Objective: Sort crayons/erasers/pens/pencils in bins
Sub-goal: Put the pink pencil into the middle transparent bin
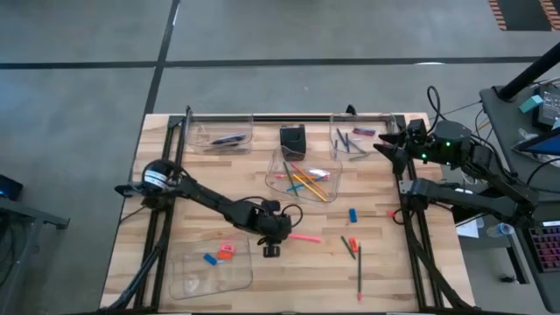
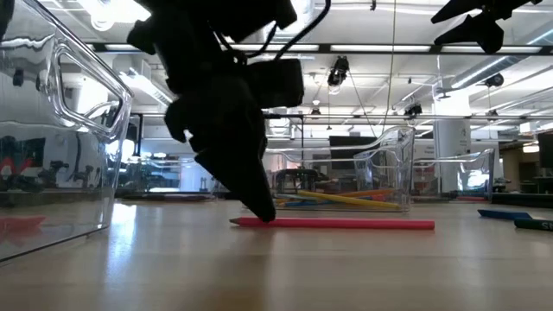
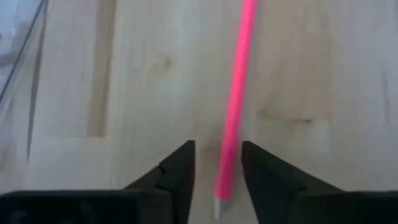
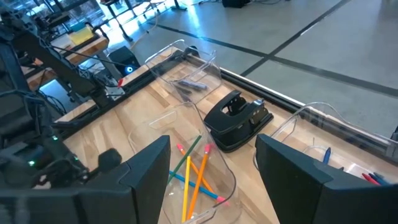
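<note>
A pink pencil (image 1: 304, 237) lies flat on the wooden table right of my left gripper (image 1: 282, 234). In the left wrist view the pencil (image 3: 235, 106) runs away from the gripper, and its sharpened tip lies between the two open fingers of my left gripper (image 3: 217, 148), with a gap on each side. The low view shows my left gripper (image 2: 266, 214) slanting down, tips at table height by the pencil's (image 2: 346, 224) left end. My right gripper (image 1: 382, 144) hangs open, raised at the far right, with nothing between its fingers (image 4: 149, 168).
Clear bins: far left (image 1: 194, 140) with a dark pen, centre (image 1: 273, 171) with pencils, far right (image 1: 335, 144) with sticks, near left (image 1: 188, 276) with a blue and a red eraser. A black box (image 1: 292, 140) stands between the far bins. Loose erasers (image 1: 353, 214) and sticks (image 1: 359, 271) lie to the right.
</note>
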`<control>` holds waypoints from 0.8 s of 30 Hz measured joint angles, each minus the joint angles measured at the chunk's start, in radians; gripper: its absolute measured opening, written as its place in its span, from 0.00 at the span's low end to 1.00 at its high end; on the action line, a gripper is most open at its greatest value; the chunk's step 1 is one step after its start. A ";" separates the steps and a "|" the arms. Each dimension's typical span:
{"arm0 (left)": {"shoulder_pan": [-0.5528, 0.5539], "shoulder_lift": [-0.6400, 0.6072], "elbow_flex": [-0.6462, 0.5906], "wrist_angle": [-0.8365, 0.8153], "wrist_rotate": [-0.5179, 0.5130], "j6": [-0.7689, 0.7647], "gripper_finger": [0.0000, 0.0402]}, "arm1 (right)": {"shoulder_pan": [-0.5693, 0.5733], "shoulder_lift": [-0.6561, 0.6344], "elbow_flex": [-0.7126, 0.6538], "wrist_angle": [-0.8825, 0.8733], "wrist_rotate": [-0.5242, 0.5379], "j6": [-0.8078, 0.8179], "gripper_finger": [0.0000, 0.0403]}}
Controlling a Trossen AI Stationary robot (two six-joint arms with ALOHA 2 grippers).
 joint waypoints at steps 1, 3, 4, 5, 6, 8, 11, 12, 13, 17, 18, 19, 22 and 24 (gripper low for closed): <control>0.008 0.007 0.001 0.005 0.000 0.000 0.31 | 0.000 0.000 0.000 0.000 0.000 0.000 0.56; 0.017 0.022 0.001 0.009 0.009 -0.002 0.35 | 0.000 0.000 0.000 0.000 0.000 0.000 0.56; 0.020 0.032 0.002 0.011 0.019 -0.001 0.37 | 0.000 0.000 0.000 0.000 0.000 0.000 0.56; 0.021 0.039 0.004 0.010 0.030 -0.001 0.37 | 0.000 0.000 0.000 0.000 0.000 0.000 0.56; 0.021 0.041 0.004 0.010 0.039 -0.001 0.38 | 0.000 0.000 0.000 0.000 0.000 0.000 0.56; 0.019 0.059 0.004 0.009 0.049 -0.001 0.38 | 0.000 0.000 0.000 0.000 0.000 0.000 0.56; 0.006 0.062 0.005 -0.013 0.049 -0.002 0.34 | 0.000 0.000 0.000 0.000 0.000 0.000 0.56; 0.002 0.063 0.005 -0.019 0.049 -0.003 0.31 | 0.000 0.000 0.000 0.000 0.000 0.000 0.56; -0.002 0.063 0.004 -0.022 0.049 -0.007 0.27 | 0.000 0.000 0.000 0.000 0.000 0.000 0.56; -0.011 0.064 0.002 -0.037 0.068 -0.021 0.12 | 0.000 0.000 0.000 0.000 0.000 0.007 0.56; -0.011 0.065 0.002 -0.041 0.080 -0.021 0.08 | 0.000 0.000 0.000 -0.001 0.000 0.007 0.56; -0.011 0.065 0.002 -0.044 0.090 -0.021 0.04 | 0.000 0.000 0.000 0.000 0.000 0.007 0.56; -0.011 0.066 0.000 -0.049 0.102 -0.023 0.02 | 0.000 0.000 0.000 0.000 0.000 0.007 0.56; -0.012 0.066 0.000 -0.050 0.105 -0.023 0.02 | 0.000 0.000 0.000 0.000 0.000 0.007 0.56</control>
